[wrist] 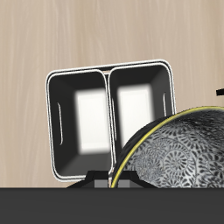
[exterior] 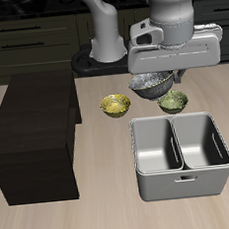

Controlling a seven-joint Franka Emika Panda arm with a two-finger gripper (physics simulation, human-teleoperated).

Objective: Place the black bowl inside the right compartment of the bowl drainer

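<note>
The black bowl [exterior: 147, 85], speckled silvery-grey inside, hangs tilted in the air behind the bowl drainer [exterior: 140, 173]. My gripper [exterior: 160, 76] is shut on the bowl's rim. In the wrist view the black bowl [wrist: 179, 150] fills the area close to the fingers [wrist: 122, 182], with the bowl drainer [wrist: 108, 72] below and beyond it. The drainer is a grey metal tub with two deep wells side by side, and both wells show nothing inside. It stands on the table, with open tabletop in front of it.
A small yellow-gold bowl [exterior: 114, 105] and a small green bowl [exterior: 173, 102] sit on the table just behind the drainer, under the held bowl. A dark cabinet block [exterior: 35, 139] stands beside them.
</note>
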